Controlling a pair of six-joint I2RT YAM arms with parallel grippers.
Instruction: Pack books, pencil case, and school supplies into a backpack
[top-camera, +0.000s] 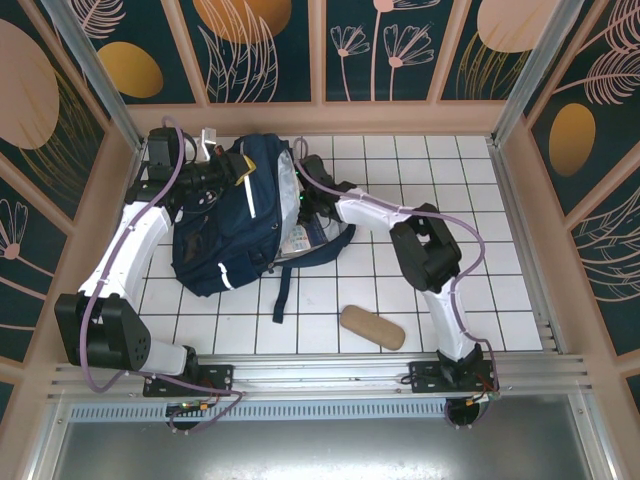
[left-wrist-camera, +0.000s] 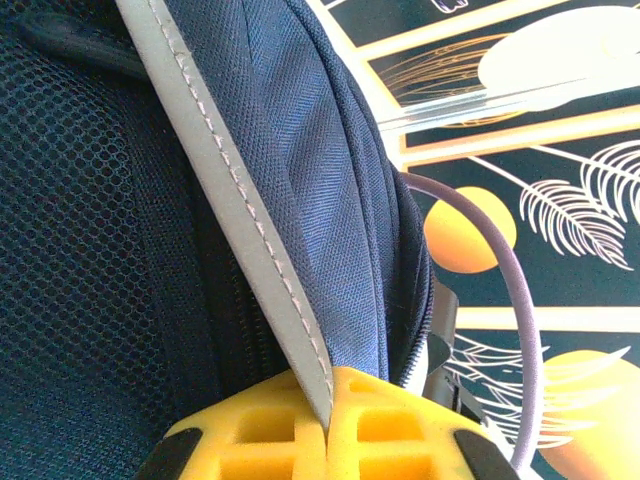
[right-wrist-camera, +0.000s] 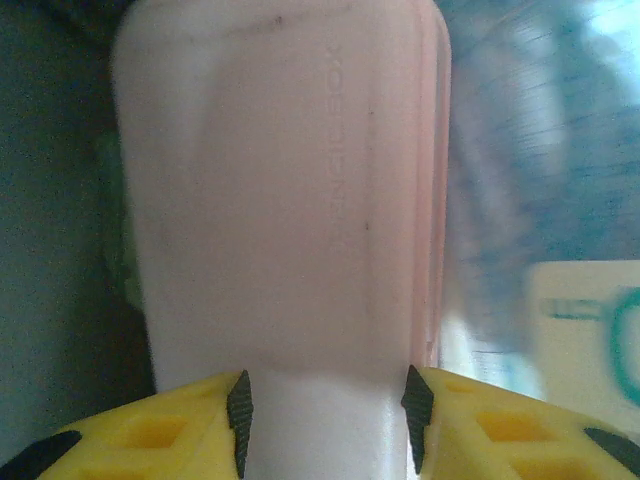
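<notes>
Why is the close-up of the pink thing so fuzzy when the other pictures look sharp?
Right wrist view: the pouch is very close to the lens, so it is out of focus, and the blue-white background beside it is smeared. Left wrist view: the backpack weave and stitching are crisp. Top view: even light, only faint shadows, no glare.

Item 1. Pink case (right-wrist-camera: 280, 200), right wrist view: raised, same-colour lettering in one line along the length, turned sideways. Last word "BOX" legible; letters before it faint, apparently "PENCIL".

Item 2. Pale label (right-wrist-camera: 585, 330) beside the pink case, right wrist view: teal print cut off by the frame edge, one large rounded character and a short line of small characters, blurred, not readable.

Item 3. Pale printed cover (top-camera: 296, 240) in the mouth of the backpack (top-camera: 215, 250), top view: print too small to read.
</notes>
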